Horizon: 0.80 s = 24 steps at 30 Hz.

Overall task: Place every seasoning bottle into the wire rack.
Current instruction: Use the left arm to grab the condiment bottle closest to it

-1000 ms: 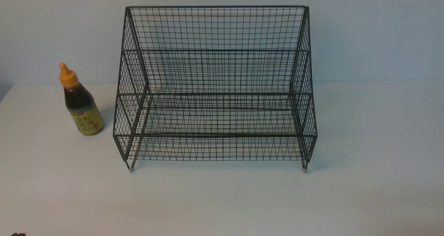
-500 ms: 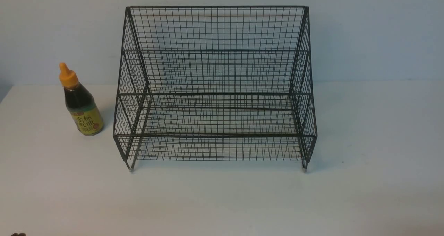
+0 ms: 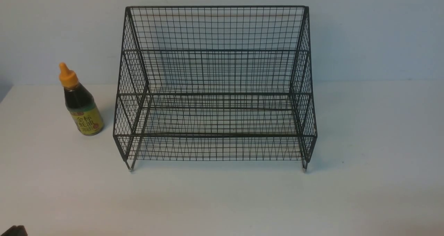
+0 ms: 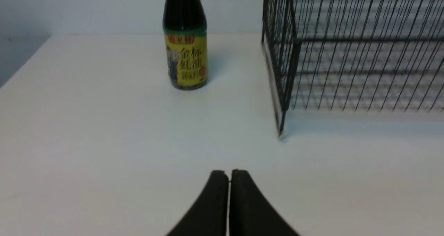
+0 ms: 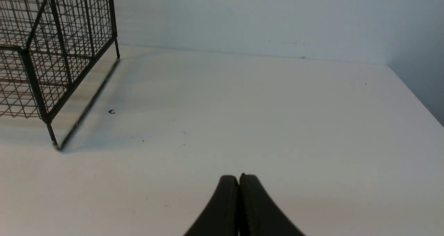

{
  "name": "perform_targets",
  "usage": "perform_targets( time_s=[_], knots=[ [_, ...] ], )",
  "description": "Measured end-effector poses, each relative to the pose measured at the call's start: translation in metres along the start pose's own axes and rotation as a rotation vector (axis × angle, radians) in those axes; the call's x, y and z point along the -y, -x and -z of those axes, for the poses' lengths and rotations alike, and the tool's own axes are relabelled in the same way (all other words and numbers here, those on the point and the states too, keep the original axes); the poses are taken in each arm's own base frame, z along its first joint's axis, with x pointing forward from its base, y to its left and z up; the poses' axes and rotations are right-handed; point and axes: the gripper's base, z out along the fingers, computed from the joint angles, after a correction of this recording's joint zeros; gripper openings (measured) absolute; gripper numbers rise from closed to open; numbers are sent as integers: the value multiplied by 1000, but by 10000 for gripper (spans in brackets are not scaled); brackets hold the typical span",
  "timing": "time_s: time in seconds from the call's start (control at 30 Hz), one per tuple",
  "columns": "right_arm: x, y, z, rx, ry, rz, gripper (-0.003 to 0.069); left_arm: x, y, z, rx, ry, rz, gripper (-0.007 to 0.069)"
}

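Note:
The seasoning bottle (image 3: 81, 102) stands upright on the white table, left of the wire rack (image 3: 215, 87). It has dark sauce, an orange nozzle cap and a yellow-green label. In the left wrist view the bottle (image 4: 185, 45) is ahead of my left gripper (image 4: 229, 173), well apart from it, with the rack's corner (image 4: 282, 73) to its side. My left gripper is shut and empty; its tip shows at the front view's bottom left corner (image 3: 14, 230). My right gripper (image 5: 238, 177) is shut and empty over bare table, the rack's end (image 5: 45, 62) off to one side. Both rack tiers hold nothing.
A pale wall stands right behind the rack. The table's left edge runs near the bottle (image 4: 24, 61) and its right edge shows in the right wrist view (image 5: 412, 90). A tiny dark speck (image 5: 111, 111) lies beside the rack's foot.
The dark tip of my left gripper has come a little further into the front view's bottom left corner. The bottle and rack have not moved.

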Motion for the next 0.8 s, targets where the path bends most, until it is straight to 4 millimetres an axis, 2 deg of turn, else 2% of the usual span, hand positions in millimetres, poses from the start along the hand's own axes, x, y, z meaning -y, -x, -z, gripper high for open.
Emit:
perform_targets(
  time_s=[0.03, 0.2, 0.43, 0.57, 0.77, 0.8],
  knots=[
    [0, 0, 0, 0, 0, 0, -15, 1, 5, 0, 52, -18, 84, -5],
    [0, 0, 0, 0, 0, 0, -15, 2, 18, 2, 197, -47, 212, -5],
    [0, 0, 0, 0, 0, 0, -15, -1, 58, 16, 658, -39, 173, -5],
    [0, 0, 0, 0, 0, 0, -15, 1, 71, 2, 583, -11, 135, -5],
    [0, 0, 0, 0, 0, 0, -15, 7, 96, -45, 383, 12, 33, 25],
    [0, 0, 0, 0, 0, 0, -15, 8, 101, -58, 350, 15, 20, 43]
  ],
)
